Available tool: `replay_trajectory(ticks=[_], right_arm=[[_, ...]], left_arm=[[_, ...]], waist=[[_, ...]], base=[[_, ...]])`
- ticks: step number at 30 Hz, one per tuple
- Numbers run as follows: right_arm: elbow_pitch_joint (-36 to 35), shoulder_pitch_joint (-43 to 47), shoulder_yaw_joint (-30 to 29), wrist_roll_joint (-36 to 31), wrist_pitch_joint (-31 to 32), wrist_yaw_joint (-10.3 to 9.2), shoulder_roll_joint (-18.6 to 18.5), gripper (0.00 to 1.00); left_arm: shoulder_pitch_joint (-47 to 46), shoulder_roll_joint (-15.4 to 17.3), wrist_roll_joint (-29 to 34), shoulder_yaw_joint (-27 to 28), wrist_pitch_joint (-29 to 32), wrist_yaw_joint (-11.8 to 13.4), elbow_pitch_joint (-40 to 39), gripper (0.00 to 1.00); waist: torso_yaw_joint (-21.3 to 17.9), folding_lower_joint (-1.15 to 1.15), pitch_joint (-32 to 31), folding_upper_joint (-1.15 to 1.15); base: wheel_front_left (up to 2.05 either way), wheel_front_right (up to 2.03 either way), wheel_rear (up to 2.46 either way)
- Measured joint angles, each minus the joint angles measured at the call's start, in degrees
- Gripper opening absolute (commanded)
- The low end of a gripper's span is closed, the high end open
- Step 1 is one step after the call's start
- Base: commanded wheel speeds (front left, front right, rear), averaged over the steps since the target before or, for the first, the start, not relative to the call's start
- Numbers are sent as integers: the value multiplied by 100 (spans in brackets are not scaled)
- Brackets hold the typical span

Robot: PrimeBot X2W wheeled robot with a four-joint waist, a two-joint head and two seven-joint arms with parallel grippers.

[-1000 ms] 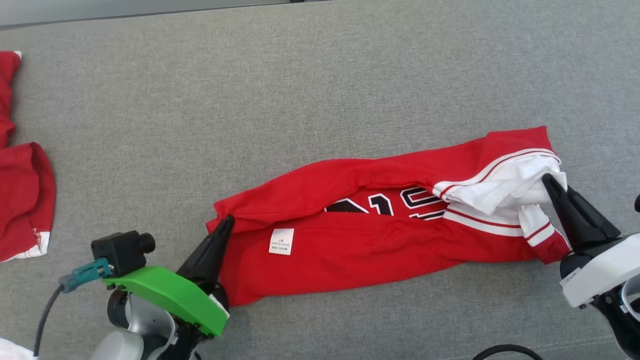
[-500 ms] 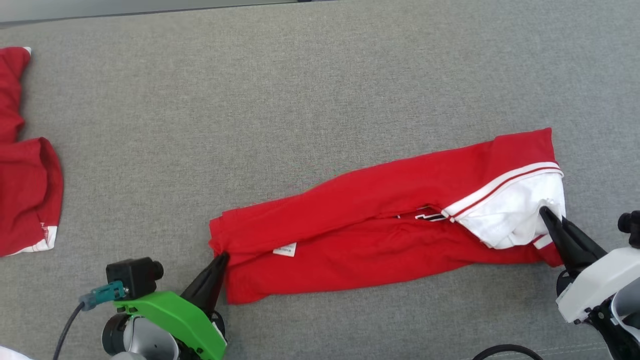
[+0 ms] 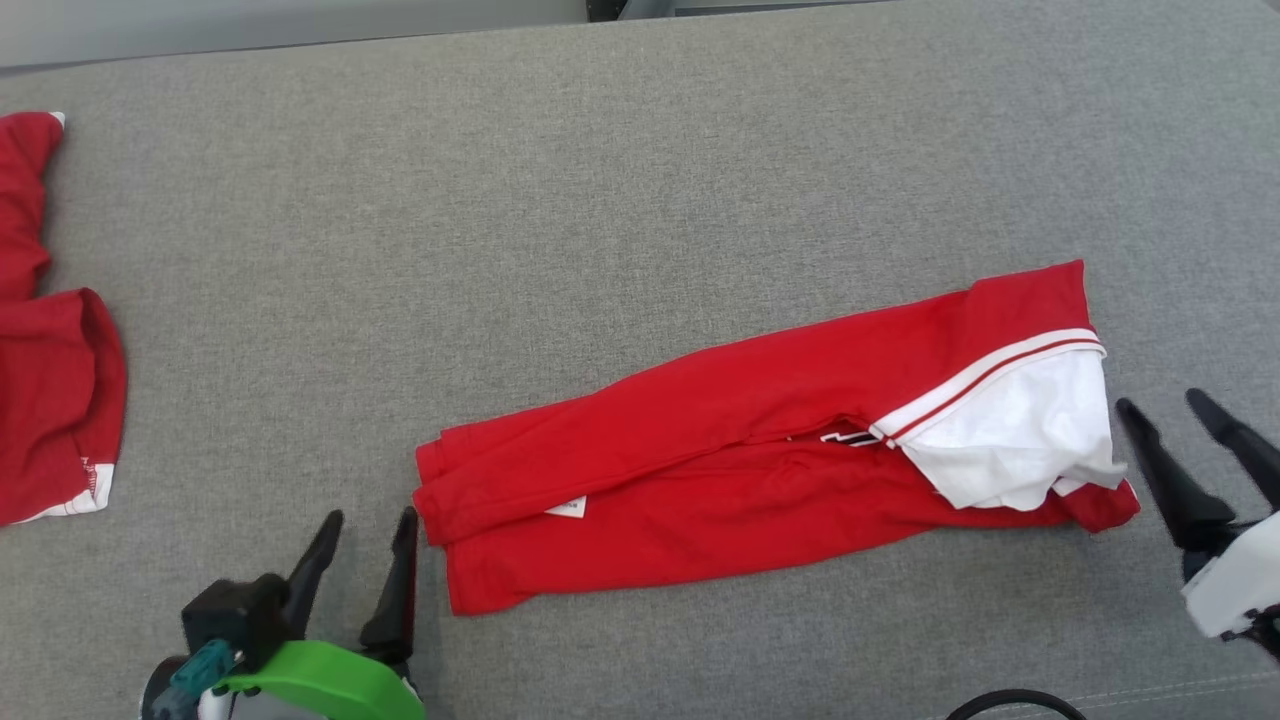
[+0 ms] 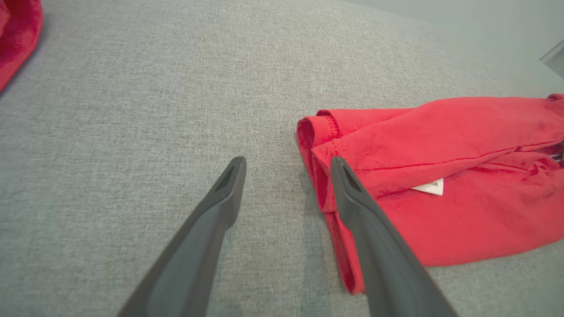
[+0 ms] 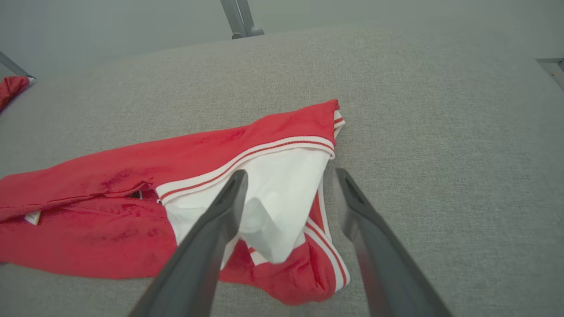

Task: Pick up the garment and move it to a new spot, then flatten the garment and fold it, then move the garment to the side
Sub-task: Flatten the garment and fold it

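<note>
The garment [image 3: 720,450] is a red jersey with a white, red-striped end, lying as a long folded band across the grey surface, white end to the right. My left gripper [image 3: 368,522] stands open just left of the band's red end, touching nothing. In the left wrist view the open left gripper [image 4: 287,160] sits beside the garment's hem [image 4: 317,132]. My right gripper [image 3: 1160,400] is open just right of the white end. The right wrist view has the open right gripper [image 5: 291,172] over the white part of the garment [image 5: 282,185], holding nothing.
Another red garment [image 3: 50,400] lies bunched at the far left edge; it is also at the top left corner [image 4: 17,35] of the left wrist view. A dark cable [image 3: 1010,700] loops at the bottom right. Bare grey cloth surface [image 3: 600,200] stretches behind the garment.
Both grippers have opened and let go of the garment's ends, then drawn back slightly. The garment has settled flat on the surface, folded lengthwise.
</note>
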Motion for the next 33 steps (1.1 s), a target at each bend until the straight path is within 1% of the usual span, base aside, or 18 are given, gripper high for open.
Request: replay_trajectory(ticks=[3, 5, 7, 9, 10, 13, 17, 21, 25, 27, 29, 33], right_arm=[[-209, 42, -423, 91, 89, 0, 42, 100], [-213, 62, -625, 55, 194, -1, 56, 100], [-124, 36, -712, -44, 281, -4, 79, 100], [65, -126, -634, -89, 407, -4, 178, 100], [330, -319, -517, -179, 509, -4, 237, 100], [886, -587, -377, -320, 633, -4, 315, 100], [1563, -1013, -145, -419, 694, -4, 448, 100], [2320, -1376, 97, -479, 667, -4, 526, 100], [3021, -1667, 151, -511, 577, -4, 548, 100], [3268, -1761, 159, -533, 487, 1, 500, 100], [3462, -1872, 140, -519, 432, 1, 475, 100], [3751, -2049, 86, -403, 398, 1, 438, 100]], left_arm=[[166, -43, 181, 214, -559, 282, 41, 100], [238, -57, 446, 396, -769, 486, 57, 100], [283, -165, 612, 580, -842, 609, -7, 100], [335, -305, 859, 746, -846, 628, -134, 100], [370, -494, 1107, 939, -860, 591, -288, 100], [430, -761, 1493, 1128, -861, 356, -441, 100], [492, -1099, 1880, 1543, -861, 102, -600, 100], [509, -1400, 2147, 1796, -861, -224, -581, 100], [498, -1628, 2306, 1983, -861, -515, -483, 100], [481, -1697, 2368, 2053, -861, -646, -438, 100], [469, -1791, 2407, 2145, -862, -737, -415, 100], [441, -1879, 2461, 2272, -862, -887, -380, 100]], waist=[[-36, 0, -39, 0], [-50, 0, -58, 0], [-55, 0, -73, 0], [-49, 0, -86, 0], [-24, 0, -116, 0], [40, 0, -203, 0], [167, 0, -243, 0], [281, 0, -218, 0], [426, 0, -185, 0], [508, 0, -173, 0], [597, 0, -159, 0], [769, 0, -109, 0]], base=[[0, 0, 0], [0, 0, 0], [0, 0, 0], [0, 0, 0], [0, 0, 0], [0, 0, 0], [0, 0, 0], [0, 0, 0], [0, 0, 0], [0, 0, 0], [0, 0, 0], [0, 0, 0]])
